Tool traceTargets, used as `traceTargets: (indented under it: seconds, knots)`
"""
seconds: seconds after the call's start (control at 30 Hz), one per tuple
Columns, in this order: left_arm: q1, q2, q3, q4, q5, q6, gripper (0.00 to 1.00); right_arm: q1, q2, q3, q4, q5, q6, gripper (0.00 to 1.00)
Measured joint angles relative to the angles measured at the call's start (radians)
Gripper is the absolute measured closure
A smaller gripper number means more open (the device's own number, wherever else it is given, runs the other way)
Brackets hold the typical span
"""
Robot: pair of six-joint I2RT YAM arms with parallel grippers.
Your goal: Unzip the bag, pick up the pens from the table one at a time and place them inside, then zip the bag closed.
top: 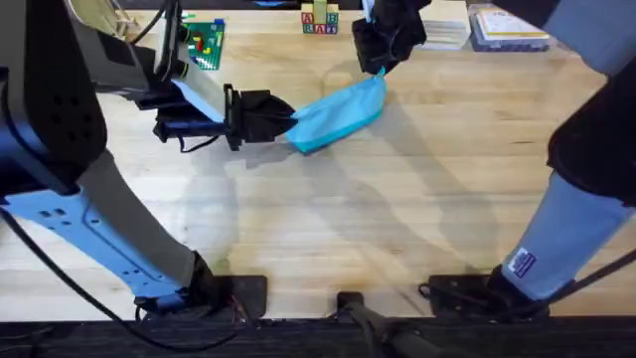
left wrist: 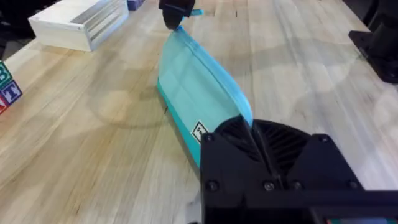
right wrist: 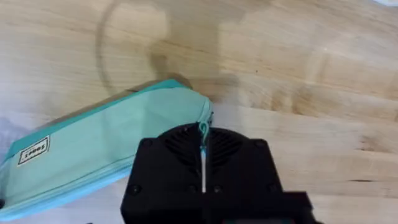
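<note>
Overhead: both tools (top: 288, 121) (top: 376, 68) pinch the bag's (top: 338, 112) ends.

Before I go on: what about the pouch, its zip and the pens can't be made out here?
- Zip state: the light blue fabric pouch has both ends covered by the left gripper and right gripper.
- Pouch contents: fabric hides them.
- Pouch end, right wrist view: cut off by edge.

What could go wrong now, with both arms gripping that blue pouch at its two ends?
Possibly two things. The right gripper pinches only the thin zip pull, which might slip out. The left gripper clamps the bag by one end; if that hold gives, the pouch may swing down instead of the zip moving.
</note>
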Motion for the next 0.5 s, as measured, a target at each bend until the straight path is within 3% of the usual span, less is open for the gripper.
traceTargets:
  seconds: [0.5]
  knots:
    - [-0.007,0.000,0.000,0.001,0.000,0.000,0.959,-0.066,0.000,-0.009,0.034,-0.085,0.001,0.968]
